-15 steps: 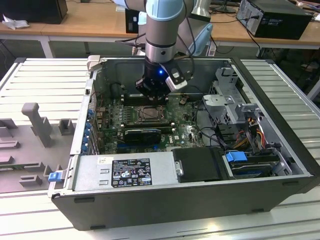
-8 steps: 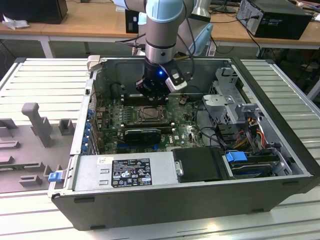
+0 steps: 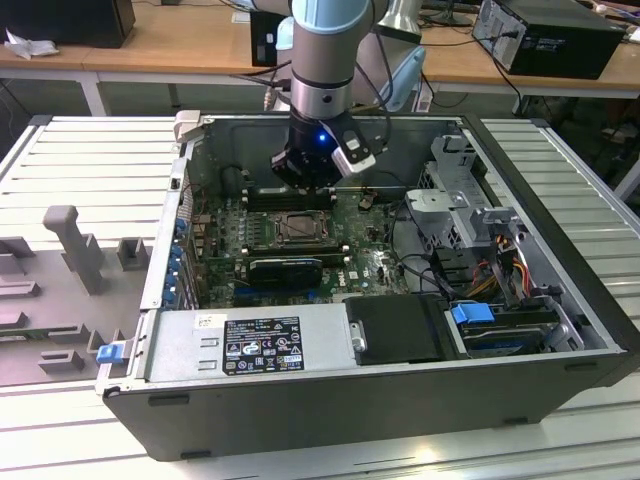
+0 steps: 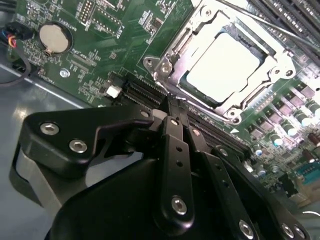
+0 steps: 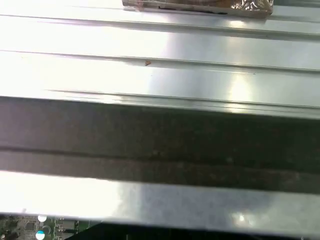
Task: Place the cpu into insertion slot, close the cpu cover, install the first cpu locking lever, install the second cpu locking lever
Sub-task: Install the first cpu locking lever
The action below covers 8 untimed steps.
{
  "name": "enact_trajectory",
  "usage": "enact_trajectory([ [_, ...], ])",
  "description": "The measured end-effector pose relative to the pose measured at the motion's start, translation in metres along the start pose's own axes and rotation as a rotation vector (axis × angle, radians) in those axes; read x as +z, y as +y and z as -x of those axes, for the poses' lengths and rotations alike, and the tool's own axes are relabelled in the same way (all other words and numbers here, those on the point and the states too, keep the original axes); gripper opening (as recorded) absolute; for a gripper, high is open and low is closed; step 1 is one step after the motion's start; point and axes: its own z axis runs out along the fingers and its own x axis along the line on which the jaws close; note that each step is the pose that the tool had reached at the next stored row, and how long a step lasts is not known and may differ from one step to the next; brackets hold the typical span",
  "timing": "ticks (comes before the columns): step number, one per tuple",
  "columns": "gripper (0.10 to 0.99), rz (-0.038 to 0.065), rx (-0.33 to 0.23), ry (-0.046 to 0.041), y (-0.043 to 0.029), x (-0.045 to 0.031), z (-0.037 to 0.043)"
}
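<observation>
My jaws (image 4: 172, 117) hang clenched and empty just beside the insertion slot (image 4: 226, 67) (the cpu (image 4: 222, 65) sits inside, the cpu cover (image 4: 172, 57) down).

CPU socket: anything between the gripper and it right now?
Nothing visible. In the second wrist view the gripper hovers just short of the insertion slot, with only bare board and a black card slot under it. The cpu already sits in the socket, framed by the cpu cover.

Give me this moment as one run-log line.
gripper: jaws shut, empty, beside socket | cpu: seated in insertion slot | cpu cover: closed over it | levers: state unclear
</observation>
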Motion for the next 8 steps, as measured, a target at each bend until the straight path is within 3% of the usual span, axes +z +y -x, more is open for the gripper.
enact_trajectory([
  [8,0.106,0.000,0.000,0.0001,-0.0060,-0.0006,-0.0005],
])
